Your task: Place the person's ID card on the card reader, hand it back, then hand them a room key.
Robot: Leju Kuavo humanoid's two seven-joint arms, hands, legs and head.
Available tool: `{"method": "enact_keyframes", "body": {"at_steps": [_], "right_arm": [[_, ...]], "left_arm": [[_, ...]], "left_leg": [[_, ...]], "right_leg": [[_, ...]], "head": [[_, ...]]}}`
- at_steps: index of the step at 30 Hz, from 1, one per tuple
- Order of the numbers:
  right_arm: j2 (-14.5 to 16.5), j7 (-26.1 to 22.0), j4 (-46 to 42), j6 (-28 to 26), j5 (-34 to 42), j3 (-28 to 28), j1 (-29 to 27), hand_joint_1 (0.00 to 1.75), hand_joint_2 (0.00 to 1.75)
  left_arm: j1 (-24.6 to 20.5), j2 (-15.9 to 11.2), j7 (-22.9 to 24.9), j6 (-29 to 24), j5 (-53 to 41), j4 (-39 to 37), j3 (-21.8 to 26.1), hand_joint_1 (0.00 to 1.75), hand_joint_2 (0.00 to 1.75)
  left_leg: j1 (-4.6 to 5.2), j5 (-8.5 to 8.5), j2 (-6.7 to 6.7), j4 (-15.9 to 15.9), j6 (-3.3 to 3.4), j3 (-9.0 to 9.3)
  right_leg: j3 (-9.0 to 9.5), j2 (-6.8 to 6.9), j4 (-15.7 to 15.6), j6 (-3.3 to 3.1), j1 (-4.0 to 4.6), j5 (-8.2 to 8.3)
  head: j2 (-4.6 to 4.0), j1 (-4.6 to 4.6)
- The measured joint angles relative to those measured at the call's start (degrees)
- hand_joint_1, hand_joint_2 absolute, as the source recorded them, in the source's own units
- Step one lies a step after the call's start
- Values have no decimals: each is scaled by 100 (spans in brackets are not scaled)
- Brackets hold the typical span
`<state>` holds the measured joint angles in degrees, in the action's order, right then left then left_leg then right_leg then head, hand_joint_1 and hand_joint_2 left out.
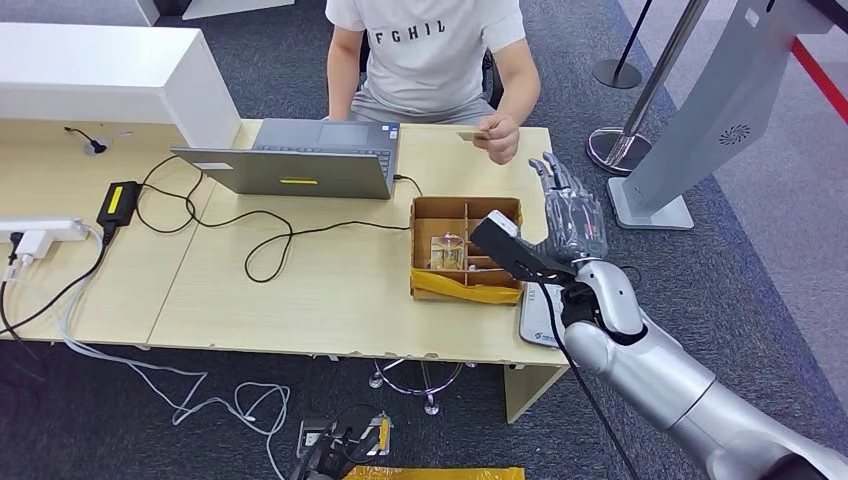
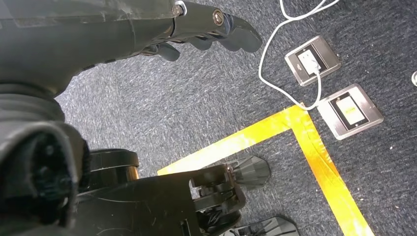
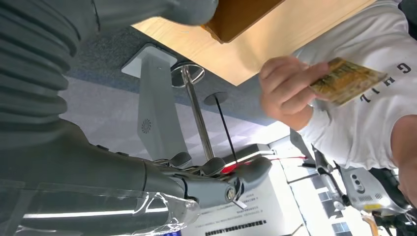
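The right robot hand (image 1: pixel 572 212) is raised over the counter (image 1: pixel 300 290), fingers spread and holding nothing. Just beyond its fingertips, the person's hand (image 1: pixel 497 135) holds the ID card (image 3: pixel 346 80). Step 1, taking the card, is not under way.

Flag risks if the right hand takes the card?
1. The person's fingers hold one end of the card, so the right hand may pinch skin or miss the card.
2. The right hand is apart from the card; reaching could knock the cardboard box beside it.
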<state>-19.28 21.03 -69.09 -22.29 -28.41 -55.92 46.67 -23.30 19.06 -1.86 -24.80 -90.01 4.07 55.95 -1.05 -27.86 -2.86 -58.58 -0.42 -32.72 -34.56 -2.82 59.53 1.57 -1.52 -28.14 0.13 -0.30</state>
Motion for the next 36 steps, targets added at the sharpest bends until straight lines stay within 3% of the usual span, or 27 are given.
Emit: {"method": "enact_keyframes", "body": {"at_steps": [13,17,22,26,30,36], "right_arm": [[-32,213,-97,201,91,-1,-20,0,175],[-185,98,-468,327,108,3,-146,0,175],[-454,-169,-1181,309,-390,0,-388,0,175],[-640,-76,-1804,692,-673,-104,-445,0,175],[-785,-27,-2371,1023,-814,-290,-422,0,0],[-953,-113,-2921,1416,-1088,-585,-357,0,0]], "left_arm": [[-1,0,1,-5,0,-4,3,0,0],[0,0,11,32,0,-2,6,0,0],[6,-5,-62,25,1,0,22,0,0],[15,-24,-133,25,2,0,47,0,0],[30,-60,-185,51,2,0,52,0,0],[32,-66,-231,77,2,7,52,0,0]], "left_leg": [[0,0,0,-1,0,1],[0,0,0,-1,0,1],[0,-1,2,-1,0,0],[0,-1,6,0,-1,0],[0,-1,6,0,-1,0],[0,-1,4,0,-1,-1]], "right_leg": [[-1,-1,-1,0,0,0],[-3,-1,-1,0,0,0],[-3,-1,-1,0,0,0],[-4,-2,-1,0,0,0],[-3,-2,-1,0,0,0],[-3,-1,-1,0,0,0]], "head": [[0,-1],[0,0],[0,0],[0,0],[0,-1],[0,1]]}}
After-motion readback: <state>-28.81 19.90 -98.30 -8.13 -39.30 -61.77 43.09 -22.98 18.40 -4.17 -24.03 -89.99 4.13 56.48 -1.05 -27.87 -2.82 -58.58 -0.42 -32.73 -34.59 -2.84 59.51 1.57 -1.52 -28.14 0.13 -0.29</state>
